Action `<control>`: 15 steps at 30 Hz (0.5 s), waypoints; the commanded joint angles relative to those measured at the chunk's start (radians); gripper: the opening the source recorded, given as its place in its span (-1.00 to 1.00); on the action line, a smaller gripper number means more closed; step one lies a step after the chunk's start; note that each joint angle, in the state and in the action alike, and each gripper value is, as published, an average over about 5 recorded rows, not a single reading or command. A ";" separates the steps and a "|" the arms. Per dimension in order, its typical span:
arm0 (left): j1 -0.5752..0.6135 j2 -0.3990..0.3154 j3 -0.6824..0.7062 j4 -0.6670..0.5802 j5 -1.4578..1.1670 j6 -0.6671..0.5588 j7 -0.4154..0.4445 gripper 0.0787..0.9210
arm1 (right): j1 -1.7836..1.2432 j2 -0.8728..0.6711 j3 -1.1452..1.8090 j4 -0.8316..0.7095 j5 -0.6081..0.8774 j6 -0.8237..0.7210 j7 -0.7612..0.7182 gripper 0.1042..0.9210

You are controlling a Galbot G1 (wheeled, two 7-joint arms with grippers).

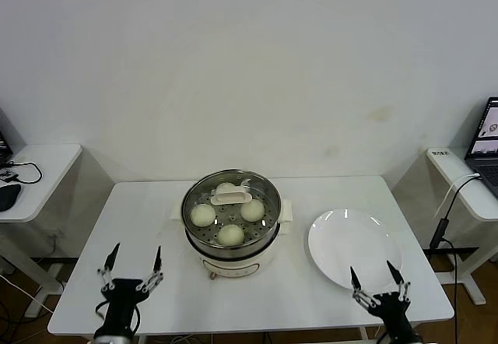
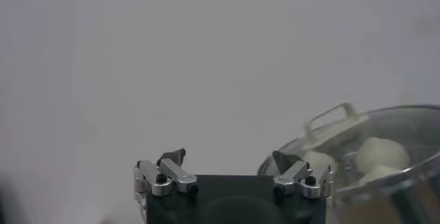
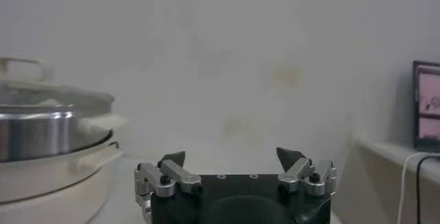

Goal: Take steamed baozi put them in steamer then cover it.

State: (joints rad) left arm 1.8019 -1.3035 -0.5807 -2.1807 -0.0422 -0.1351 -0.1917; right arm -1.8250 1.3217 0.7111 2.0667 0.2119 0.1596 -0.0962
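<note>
The shiny steamer (image 1: 231, 223) stands mid-table on its cream base, with the glass cover (image 1: 232, 197) resting on it, cream handle up. Under the glass lie several cream-white baozi (image 1: 203, 215), one partly hidden by the handle. The left wrist view shows the cover (image 2: 371, 139) and the baozi (image 2: 382, 154) beneath it; the right wrist view shows the steamer (image 3: 48, 132) from the side. My left gripper (image 1: 133, 260) hangs open at the table's front left. My right gripper (image 1: 376, 276) is open at the front right, over the plate's near edge. Neither holds anything.
A flat white plate (image 1: 354, 247) lies bare to the right of the steamer. Side desks flank the table: one on the left with a cable and mouse (image 1: 8, 194), one on the right with a laptop (image 1: 486, 145) and cables.
</note>
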 commanded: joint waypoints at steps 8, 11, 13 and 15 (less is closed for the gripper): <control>0.152 -0.011 -0.051 0.006 -0.217 -0.094 -0.019 0.77 | -0.131 -0.012 -0.061 0.075 0.000 -0.068 0.016 0.76; 0.151 -0.014 -0.054 0.012 -0.205 -0.094 -0.027 0.77 | -0.128 -0.010 -0.075 0.076 -0.004 -0.076 0.022 0.76; 0.151 -0.016 -0.055 0.016 -0.200 -0.095 -0.035 0.77 | -0.126 -0.007 -0.088 0.075 -0.010 -0.074 0.024 0.76; 0.151 -0.018 -0.054 0.018 -0.196 -0.094 -0.037 0.77 | -0.124 -0.004 -0.101 0.071 -0.019 -0.069 0.025 0.76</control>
State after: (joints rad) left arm 1.9176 -1.3174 -0.6219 -2.1707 -0.2017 -0.2074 -0.2133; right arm -1.9219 1.3169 0.6522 2.1264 0.2074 0.1029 -0.0763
